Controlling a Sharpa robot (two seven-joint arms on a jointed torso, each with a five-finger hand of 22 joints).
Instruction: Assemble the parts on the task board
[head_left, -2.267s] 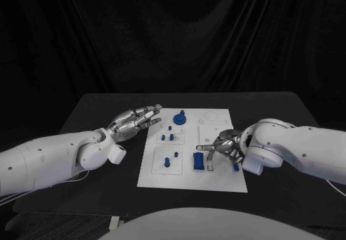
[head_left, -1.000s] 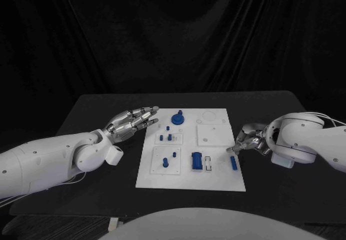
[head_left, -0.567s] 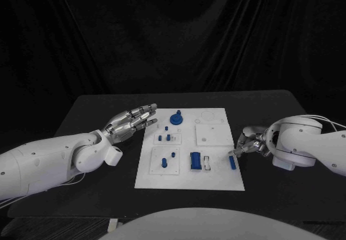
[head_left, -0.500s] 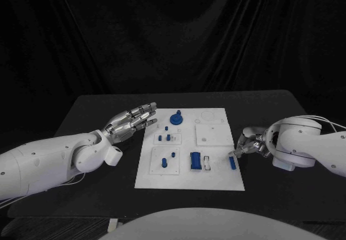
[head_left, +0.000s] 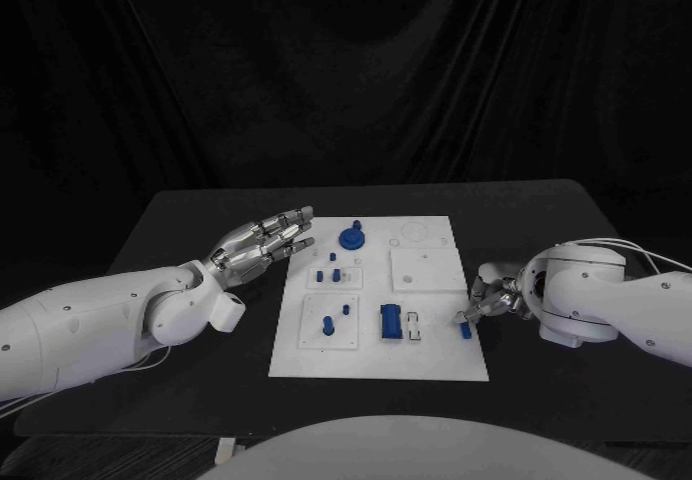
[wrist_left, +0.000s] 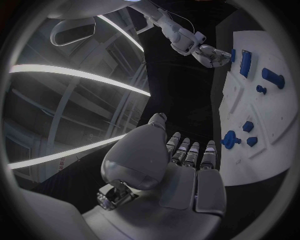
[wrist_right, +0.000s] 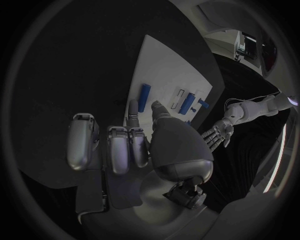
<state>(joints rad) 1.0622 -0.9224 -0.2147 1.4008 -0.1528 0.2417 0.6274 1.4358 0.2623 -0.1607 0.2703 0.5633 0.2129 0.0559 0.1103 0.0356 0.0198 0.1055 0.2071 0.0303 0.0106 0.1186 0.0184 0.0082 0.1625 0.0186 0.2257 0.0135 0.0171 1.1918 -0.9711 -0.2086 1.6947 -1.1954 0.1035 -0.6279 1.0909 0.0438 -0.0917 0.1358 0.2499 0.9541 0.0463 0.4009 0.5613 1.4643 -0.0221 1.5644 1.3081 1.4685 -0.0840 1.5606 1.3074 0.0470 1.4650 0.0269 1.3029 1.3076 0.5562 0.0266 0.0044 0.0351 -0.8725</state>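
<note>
The white task board (head_left: 433, 352) lies mid-table. On it are a round blue part with a knob (head_left: 355, 238), four small pegs (head_left: 335, 272), a peg (head_left: 329, 324) in the near left plate, a blue block (head_left: 391, 322) and a blue bar (head_left: 464, 327) at the right edge. My right hand (head_left: 490, 297) hovers high near that edge, fingertips well above the bar (wrist_right: 145, 97), holding nothing. My left hand (head_left: 267, 243) hovers off the board's far left corner, fingers straight and apart, empty.
The black table (head_left: 577, 215) extends on all sides of the board. My white left forearm (head_left: 130, 320) crosses the table's left side. A small white slot piece (head_left: 414, 326) sits beside the blue block.
My right hand drew back off the board to its right edge, then came nearer and closer to the blue bar. The left hand has barely moved.
</note>
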